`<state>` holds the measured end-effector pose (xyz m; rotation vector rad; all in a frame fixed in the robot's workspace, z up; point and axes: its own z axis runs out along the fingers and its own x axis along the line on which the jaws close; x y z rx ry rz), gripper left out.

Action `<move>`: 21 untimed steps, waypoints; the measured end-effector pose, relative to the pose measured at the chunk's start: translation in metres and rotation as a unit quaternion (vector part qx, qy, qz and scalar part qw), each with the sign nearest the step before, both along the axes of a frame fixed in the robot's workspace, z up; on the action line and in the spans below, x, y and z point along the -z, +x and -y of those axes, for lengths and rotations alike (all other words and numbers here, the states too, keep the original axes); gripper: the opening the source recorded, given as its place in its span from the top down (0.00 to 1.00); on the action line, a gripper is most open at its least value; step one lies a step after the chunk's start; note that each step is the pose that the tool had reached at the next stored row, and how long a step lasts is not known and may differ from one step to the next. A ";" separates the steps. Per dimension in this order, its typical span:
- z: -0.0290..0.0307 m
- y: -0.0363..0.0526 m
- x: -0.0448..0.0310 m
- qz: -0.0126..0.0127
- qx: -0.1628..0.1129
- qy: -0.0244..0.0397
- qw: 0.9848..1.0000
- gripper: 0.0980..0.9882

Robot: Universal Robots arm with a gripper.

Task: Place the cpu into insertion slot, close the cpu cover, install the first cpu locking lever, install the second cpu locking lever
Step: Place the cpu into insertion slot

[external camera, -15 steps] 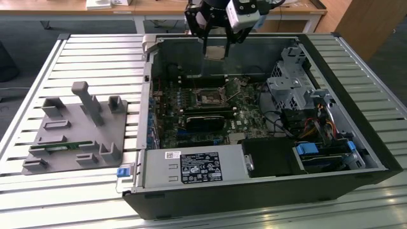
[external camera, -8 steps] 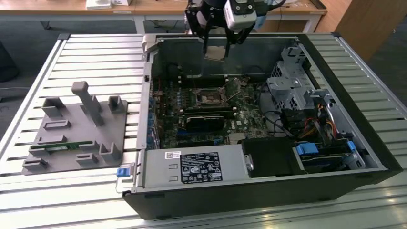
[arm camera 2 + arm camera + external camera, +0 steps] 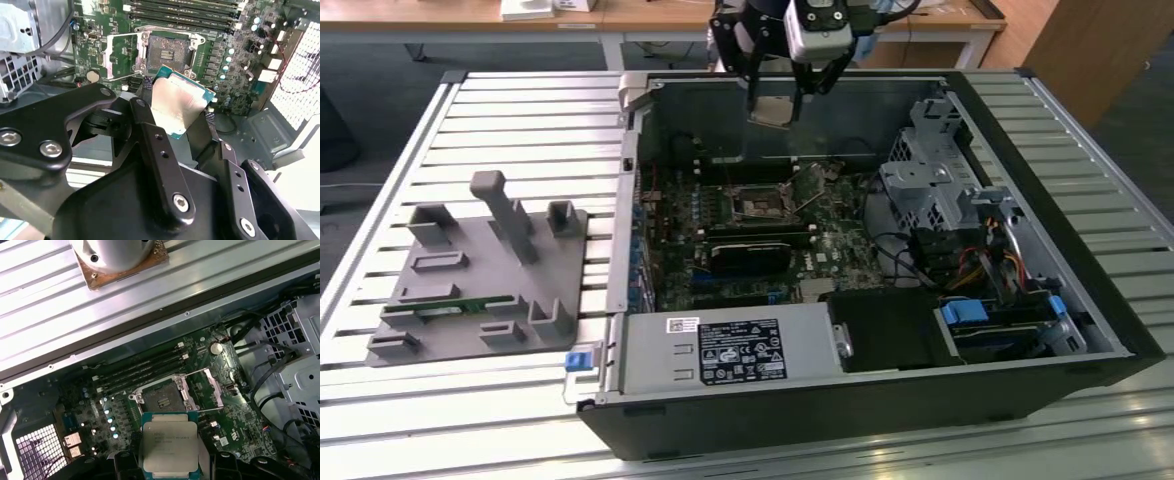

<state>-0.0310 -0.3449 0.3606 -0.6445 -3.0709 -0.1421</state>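
My gripper hangs over the back of the open computer case, shut on the cpu. The chip's silvery face shows between the black fingers in the second wrist view, its printed side in the first wrist view. The insertion slot lies bare on the green board, below and ahead of the chip, its dark contact field uncovered. The cpu cover stands flipped open beside the slot. A thin lever wire sticks out along the cover.
A black block sits on the board just in front of the slot. Drive cages and cables stand at the exterior view's right, a power supply at the front. A grey fixture rests on the slatted table left of the case.
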 end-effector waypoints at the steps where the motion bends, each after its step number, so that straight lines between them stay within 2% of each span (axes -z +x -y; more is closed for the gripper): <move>1: 0.0000 0.0000 0.0000 0.000 0.004 0.000 1.000 0.52; 9: 0.0000 0.0000 0.0001 0.000 0.035 0.000 0.999 0.52; 21: 0.0000 -0.0001 0.0002 0.000 0.065 0.000 0.998 0.52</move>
